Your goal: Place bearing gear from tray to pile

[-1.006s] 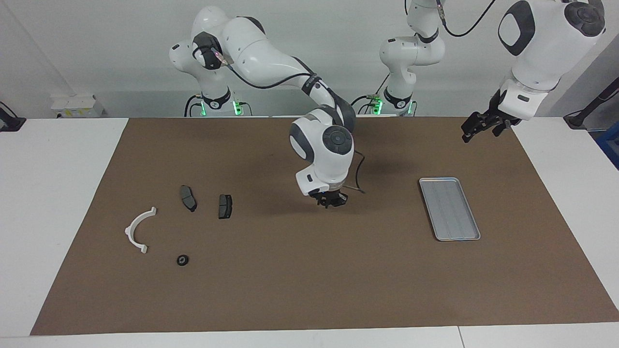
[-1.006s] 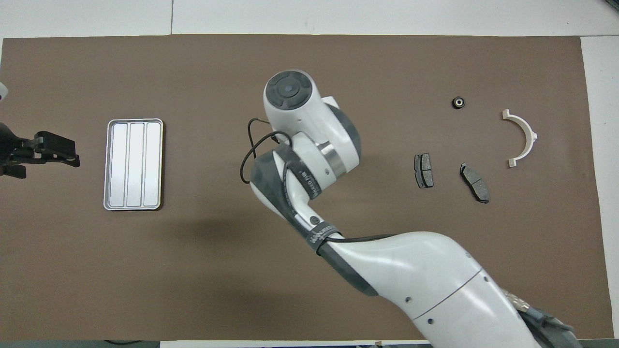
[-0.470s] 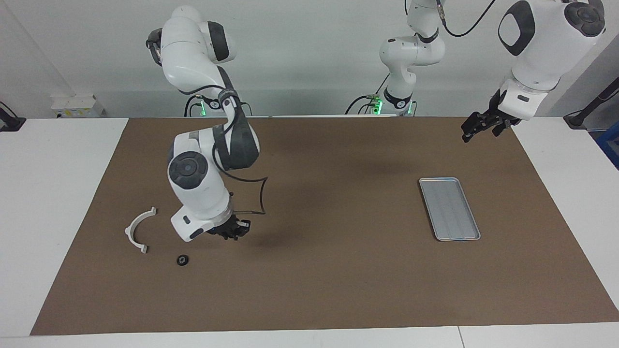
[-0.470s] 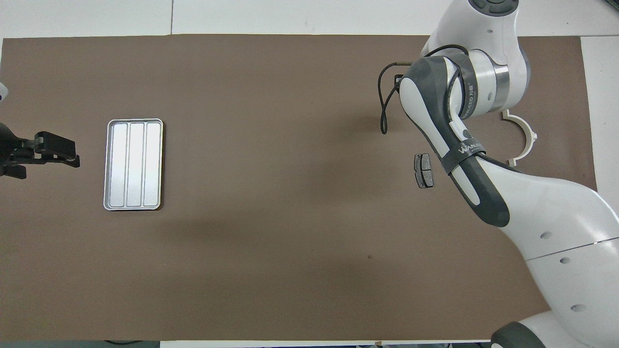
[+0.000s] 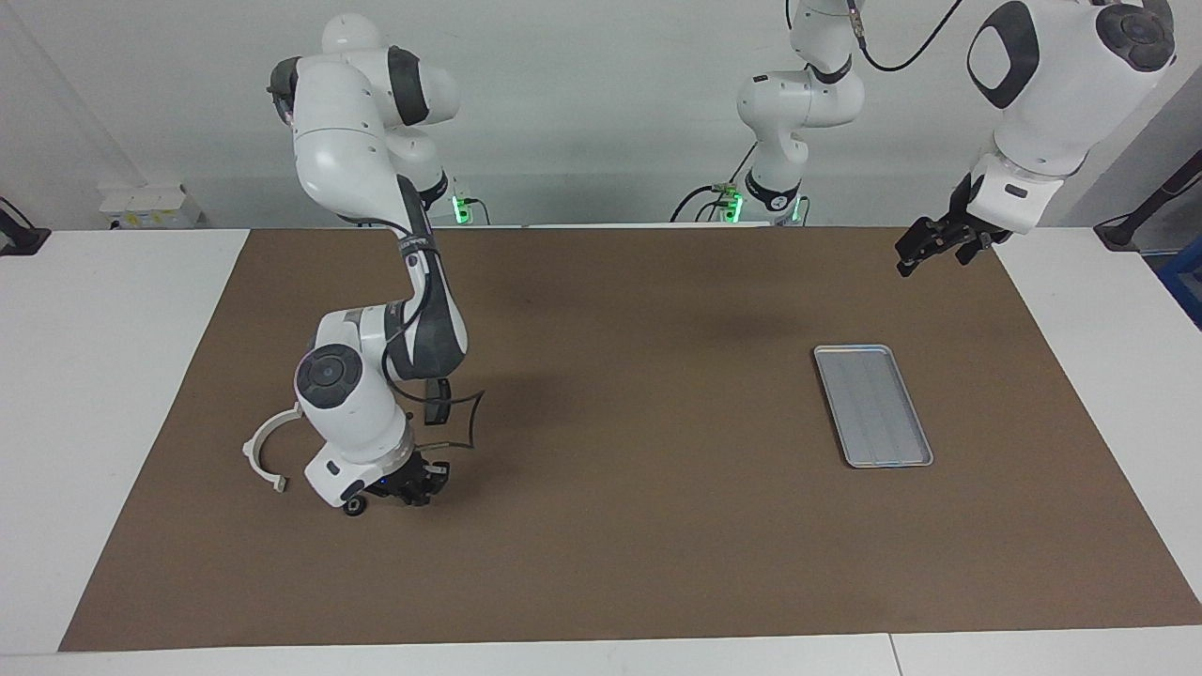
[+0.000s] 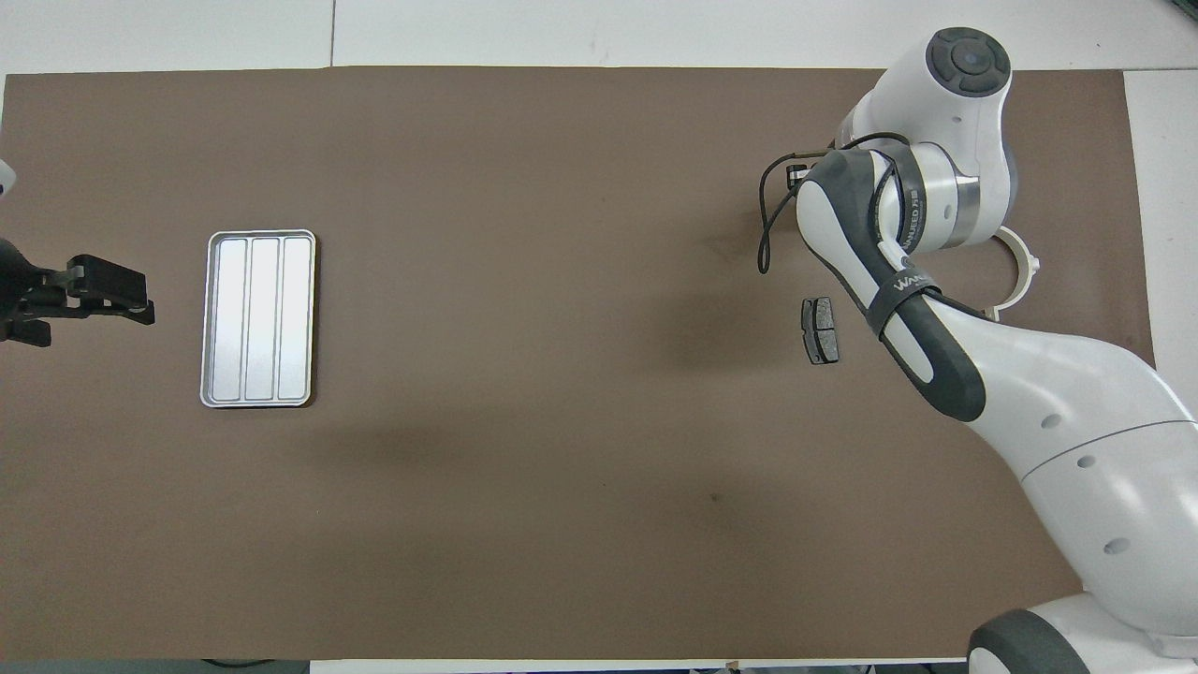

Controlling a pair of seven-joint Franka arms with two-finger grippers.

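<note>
The jaws of the right gripper (image 5: 410,489), their opening not discernible, are held low beside the small black round part, which is laid on the brown tabletop (image 5: 639,545) by the white semicircular plastic bracket (image 5: 266,451), well apart from the flat silver-grey metal tray (image 5: 873,406), but placement is judged not yet done, while the left gripper (image 5: 925,250) is kept waiting aloft.

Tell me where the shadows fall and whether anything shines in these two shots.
Facing view: a soft shadow lies on the mat beside the right tool; green lights glow at both arm bases. Overhead view: the tray reflects bright light, and broad dim shadows cross the mat.
</note>
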